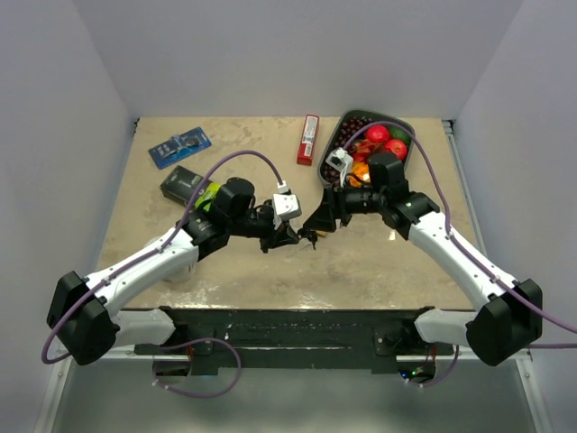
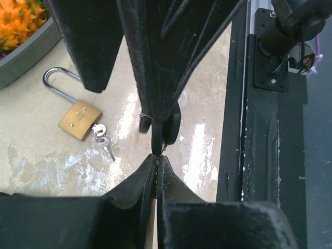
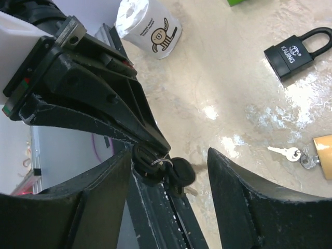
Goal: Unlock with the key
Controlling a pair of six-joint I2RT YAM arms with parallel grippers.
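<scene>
My left gripper [image 1: 294,237] is shut on a bunch of black-headed keys [image 2: 173,124], pinching one at its tips [image 2: 157,154] above the table. My right gripper [image 1: 319,222] is open; its fingers [image 3: 244,192] stand either side of the hanging keys [image 3: 177,172] without touching them. A black padlock [image 3: 293,52] marked KAIJING lies flat, further off in the right wrist view. A brass padlock [image 2: 79,119] with small silver keys [image 2: 102,138] lies on the table, and shows at the right wrist view's edge [image 3: 324,155].
A grey tray of fruit [image 1: 407,126] stands at the back right. A red packet [image 1: 308,138], a blue pack [image 1: 180,144] and a black box [image 1: 183,183] lie at the back. A white roll [image 3: 148,26] stands near the left arm. The table's black front rail [image 2: 259,129] is close.
</scene>
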